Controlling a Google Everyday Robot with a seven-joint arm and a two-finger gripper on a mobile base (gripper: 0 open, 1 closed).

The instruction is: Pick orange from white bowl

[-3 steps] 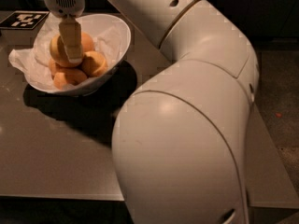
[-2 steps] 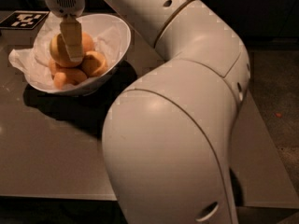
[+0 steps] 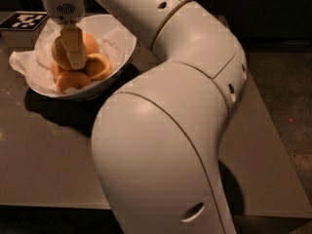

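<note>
The white bowl (image 3: 125, 39), lined with crumpled white paper, stands at the back left of the table. Several orange fruits lie in it. My gripper (image 3: 68, 58) reaches straight down into the bowl from above. It is open around the orange (image 3: 58, 52), the round yellow-orange fruit on the left of the pile. One tan finger (image 3: 73, 47) lies across the orange's front; the other is hidden behind it. Smaller, deeper orange fruits (image 3: 100, 66) lie beside and below it.
My bulky white arm (image 3: 170, 130) fills the middle and right of the view and hides much of the grey table (image 3: 39, 150). A black-and-white marker tag (image 3: 24, 20) lies behind the bowl at the far left. Dark floor (image 3: 287, 96) is to the right.
The arm's elbow and upper links have swung to the left. The gripper has stayed in the bowl around the orange.
</note>
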